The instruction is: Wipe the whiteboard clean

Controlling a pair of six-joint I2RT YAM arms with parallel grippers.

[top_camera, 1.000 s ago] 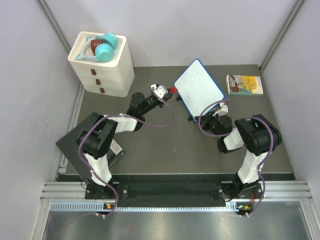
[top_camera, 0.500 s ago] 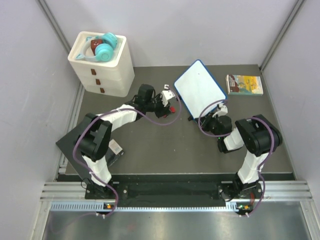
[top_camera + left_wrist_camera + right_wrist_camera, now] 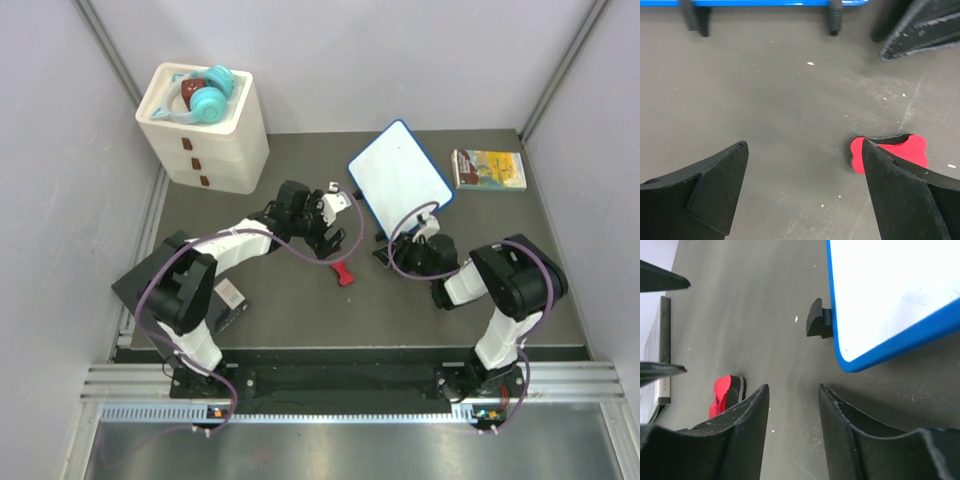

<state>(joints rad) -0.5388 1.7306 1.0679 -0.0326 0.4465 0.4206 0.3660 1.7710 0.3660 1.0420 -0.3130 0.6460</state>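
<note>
Top external view is showing the whiteboard [image 3: 399, 178] propped at the far side of the table [image 3: 290, 300], looking blank; the left wrist view is cutting off all but its blue rim and feet. The right gripper [image 3: 793, 386] is hovering by its near corner, jaws half apart, empty. The left gripper [image 3: 804, 145] is gaping wide, empty, above the red eraser [image 3: 890, 152], one finger partly hiding it. Both arms are reaching forward, elbows bent.

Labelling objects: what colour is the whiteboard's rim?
Blue rim on the whiteboard, best seen in right wrist view.
</note>
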